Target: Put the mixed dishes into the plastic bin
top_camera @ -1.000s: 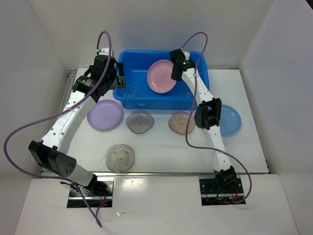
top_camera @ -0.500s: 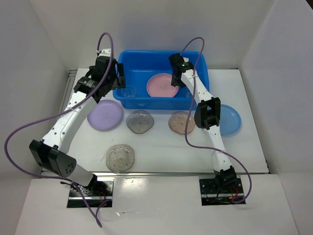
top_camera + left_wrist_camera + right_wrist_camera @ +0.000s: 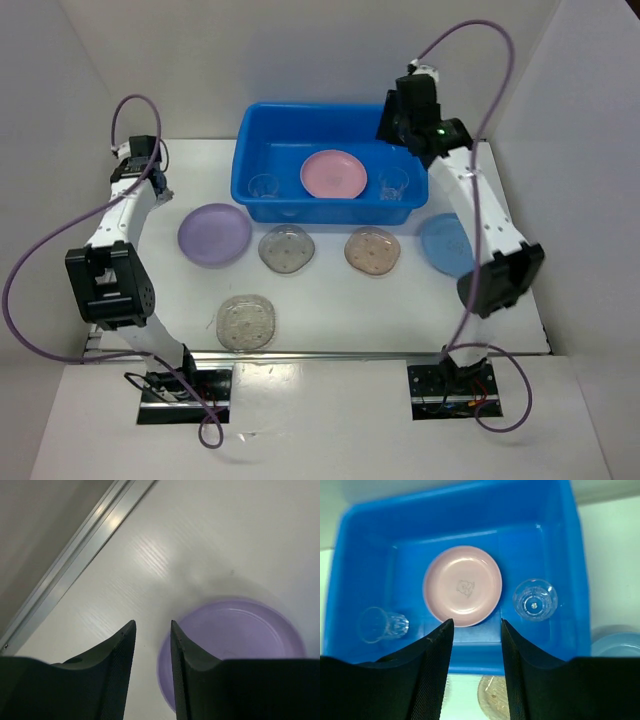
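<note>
The blue plastic bin (image 3: 250, 140) holds a pink plate (image 3: 333, 173) lying flat and two clear cups (image 3: 263, 186) (image 3: 393, 184). In the right wrist view the left cup (image 3: 382, 625) and the right cup (image 3: 535, 599) stand upright. My right gripper (image 3: 397, 124) (image 3: 476, 622) hovers open and empty above the bin's back right. A lavender plate (image 3: 214, 234) (image 3: 235, 640), a greyish speckled plate (image 3: 287, 248), a tan plate (image 3: 372, 250), a blue plate (image 3: 445, 243) and another speckled plate (image 3: 245, 321) lie on the table. My left gripper (image 3: 157, 180) (image 3: 152, 625) hangs left of the lavender plate, jaws narrowly apart, holding nothing.
White walls enclose the table on three sides. An aluminium rail (image 3: 75, 560) runs along the table's left edge, close to my left gripper. The right arm's elbow (image 3: 498, 280) hangs over the table's right side beside the blue plate.
The right gripper let go of the pink plate, which now lies flat in the bin, then rose toward the back right. The left arm withdrew from the bin's left rim and its jaws narrowed.
</note>
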